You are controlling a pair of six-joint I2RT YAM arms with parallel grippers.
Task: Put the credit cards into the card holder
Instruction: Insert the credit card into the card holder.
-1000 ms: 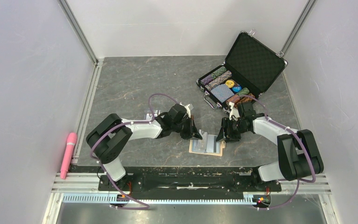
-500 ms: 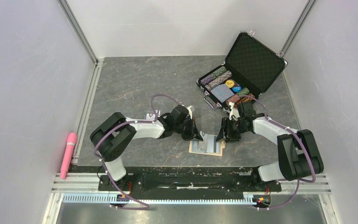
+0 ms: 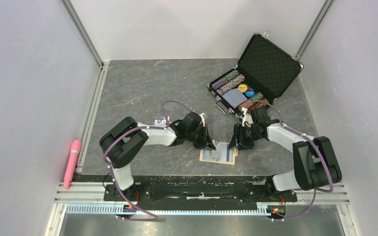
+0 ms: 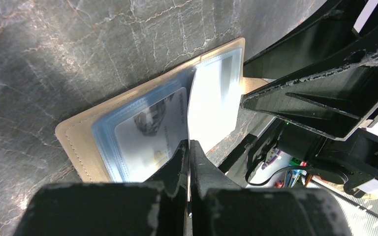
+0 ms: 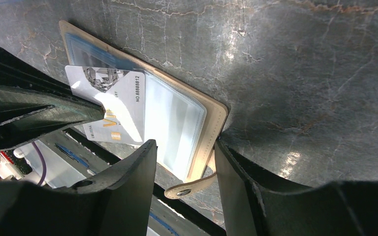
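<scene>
Top external view: the holder (image 3: 216,157) lies open and flat on the desk (image 3: 142,88), lining up, between the two pincers. The left pincer (image 3: 209,143) reaches the holder from its left side, and the right pincer (image 3: 236,142) stands at its right edge. Well beyond the holder, toward the far right corner, an open black case (image 3: 268,64) holds poker chips. Far to the holder's left, a pink stick (image 3: 72,162) lies by the desk's rim.

Left wrist view: the left pincer is closed tight on a card (image 4: 214,103), pinching one edge so the card stands tilted over the holder's middle fold. The card's far edge meets the blue lining; whether it has entered a pocket I cannot tell. A second card (image 4: 150,130) sits flat behind the clear pocket on the half of the holder nearer the left pincer.

Right wrist view: the held card shows a printed number and a gold mark, and it covers part of that same half of the holder. The right pincer's fingers stand about halfway apart and grip nothing. The holder's near corner and its snap strap (image 5: 192,187) lie between them. Whether a finger presses on the holder's tan rim I cannot tell.
</scene>
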